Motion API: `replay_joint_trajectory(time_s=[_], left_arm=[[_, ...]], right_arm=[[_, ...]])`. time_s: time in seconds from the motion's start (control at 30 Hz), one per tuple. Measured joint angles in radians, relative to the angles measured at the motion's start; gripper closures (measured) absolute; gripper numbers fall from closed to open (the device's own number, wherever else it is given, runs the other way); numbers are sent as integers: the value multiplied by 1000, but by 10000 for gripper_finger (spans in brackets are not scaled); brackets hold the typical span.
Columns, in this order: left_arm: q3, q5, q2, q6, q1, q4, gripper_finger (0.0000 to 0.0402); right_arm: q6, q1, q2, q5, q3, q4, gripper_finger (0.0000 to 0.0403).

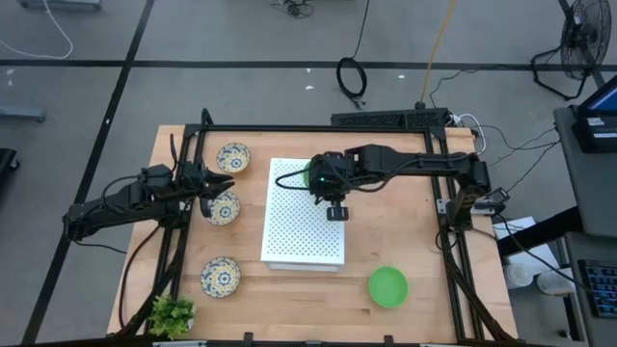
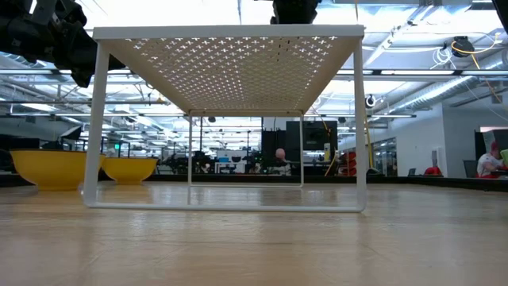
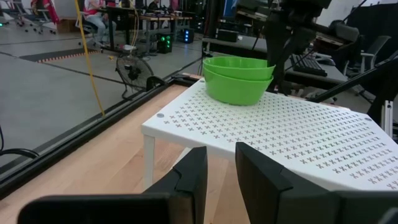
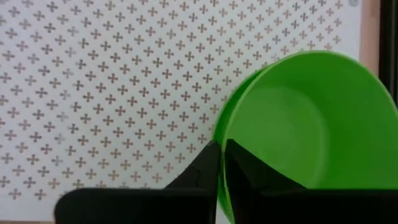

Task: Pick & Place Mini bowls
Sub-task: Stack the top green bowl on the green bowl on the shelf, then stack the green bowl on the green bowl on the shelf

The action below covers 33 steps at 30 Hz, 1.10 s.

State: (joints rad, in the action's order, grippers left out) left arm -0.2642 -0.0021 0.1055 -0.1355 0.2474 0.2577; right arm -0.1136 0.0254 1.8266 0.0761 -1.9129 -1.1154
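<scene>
Green bowl (image 4: 298,130) stacked on board (image 1: 304,226), rim pinched by right gripper (image 4: 221,162); release next. Left gripper (image 3: 221,177) waits, part-open.

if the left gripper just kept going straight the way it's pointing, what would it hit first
Probably the white board: the left gripper points at its near edge, with the stacked green bowls beyond on top. If it runs lower than it looks, it might slip beneath instead.
</scene>
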Motion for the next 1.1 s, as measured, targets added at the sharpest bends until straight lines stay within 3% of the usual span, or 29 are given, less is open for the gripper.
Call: replay_joint_trajectory(time_s=[0.23, 0.7, 0.9, 1.1], left_arm=[[0, 0, 0, 0, 0, 0, 314], [0, 0, 0, 0, 0, 0, 314], [0, 0, 0, 0, 0, 0, 314], [0, 0, 0, 0, 0, 0, 314]], right_arm=[[1, 0, -1, 1, 0, 1, 353], [5, -6, -49, 43, -1, 8, 244], [37, -36, -123, 78, -3, 6, 230], [121, -142, -200, 51, -3, -53, 232]])
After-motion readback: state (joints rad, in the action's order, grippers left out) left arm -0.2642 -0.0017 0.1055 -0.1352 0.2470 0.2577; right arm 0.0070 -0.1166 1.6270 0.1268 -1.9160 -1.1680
